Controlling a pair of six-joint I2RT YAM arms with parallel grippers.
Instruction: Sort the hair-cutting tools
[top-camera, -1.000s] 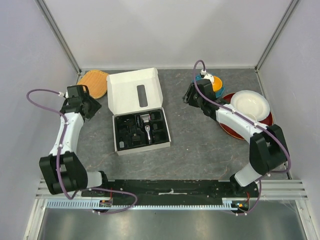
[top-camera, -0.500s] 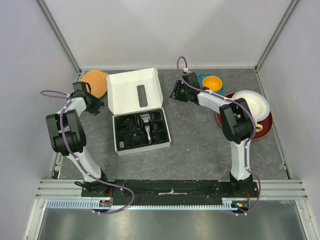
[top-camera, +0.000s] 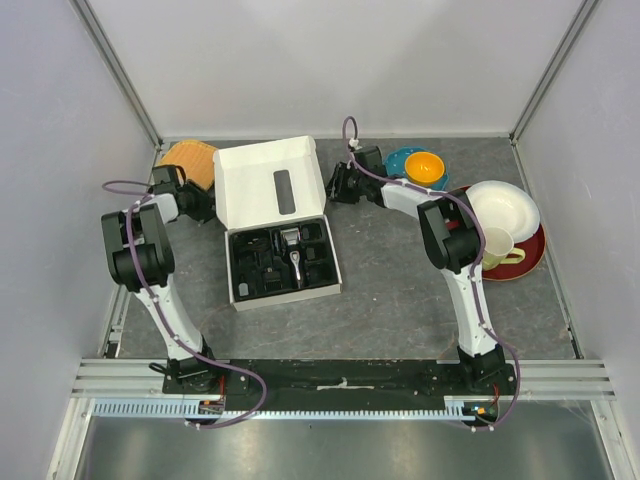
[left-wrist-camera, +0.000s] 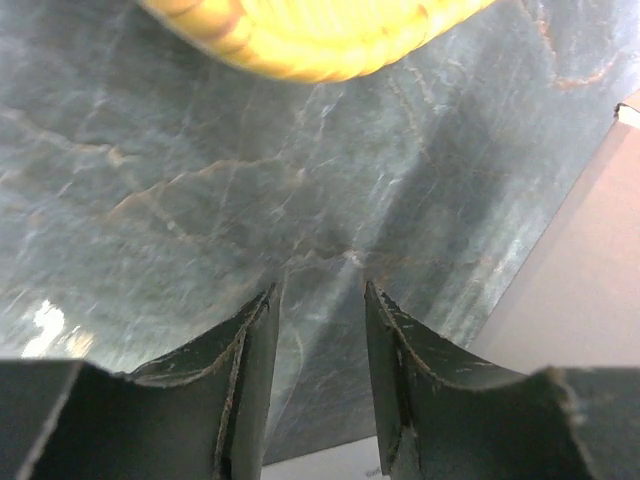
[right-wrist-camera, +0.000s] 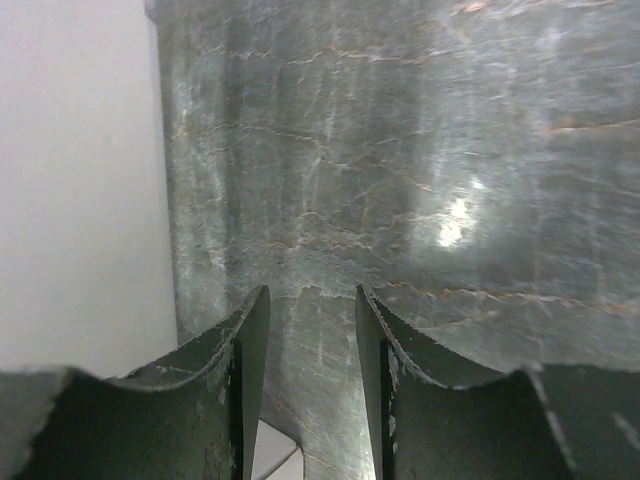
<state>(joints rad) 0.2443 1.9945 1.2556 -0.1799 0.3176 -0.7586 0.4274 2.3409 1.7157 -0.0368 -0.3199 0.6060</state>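
Grey marbled table (top-camera: 400, 300) all round. Just off centre toward nine o'clock sits the white box (top-camera: 262, 170), its lid thrown back toward twelve o'clock with a dark slot (top-camera: 284, 191) in it. The black moulded tray (top-camera: 236, 262) lies in the box's near half. Up at ten o'clock there's a woven yellow-orange mat (top-camera: 185, 160), just beside the lid's edge. Over at one o'clock, an orange bowl (top-camera: 427, 166) sits in a teal dish (top-camera: 402, 158). And at three o'clock, a red plate (top-camera: 532, 258) carries a white bowl (top-camera: 500, 205) on its twelve o'clock side, with a cream cup (top-camera: 492, 248) right below it at six.
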